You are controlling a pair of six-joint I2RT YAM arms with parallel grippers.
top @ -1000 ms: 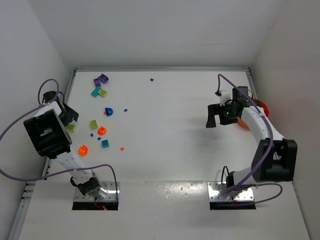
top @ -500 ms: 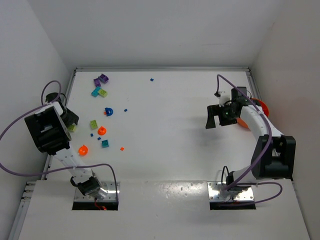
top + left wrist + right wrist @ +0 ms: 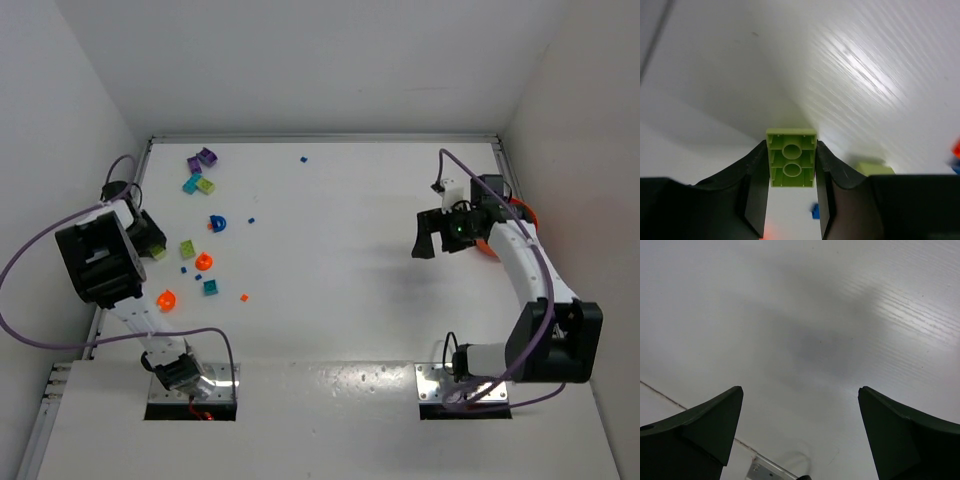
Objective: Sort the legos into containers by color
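A: Left side, status?
B: My left gripper (image 3: pixel 791 150) is clamped on a lime brick (image 3: pixel 791 159). Fingers pinch its two sides, and the hollow underside with two round tubes faces the wrist camera. I'm at the left edge of the table (image 3: pixel 340 300).
A: Anything close?
B: A second lime piece (image 3: pixel 187 248) sits just to my right and a blue speck (image 3: pixel 814 211) lies near it. More coloured pieces are scattered further up the left side.
A: Right side?
B: My right gripper (image 3: pixel 432 236) has its fingers spread wide over bare tabletop. The orange bowl (image 3: pixel 524 212) is just behind that arm, at the right edge.
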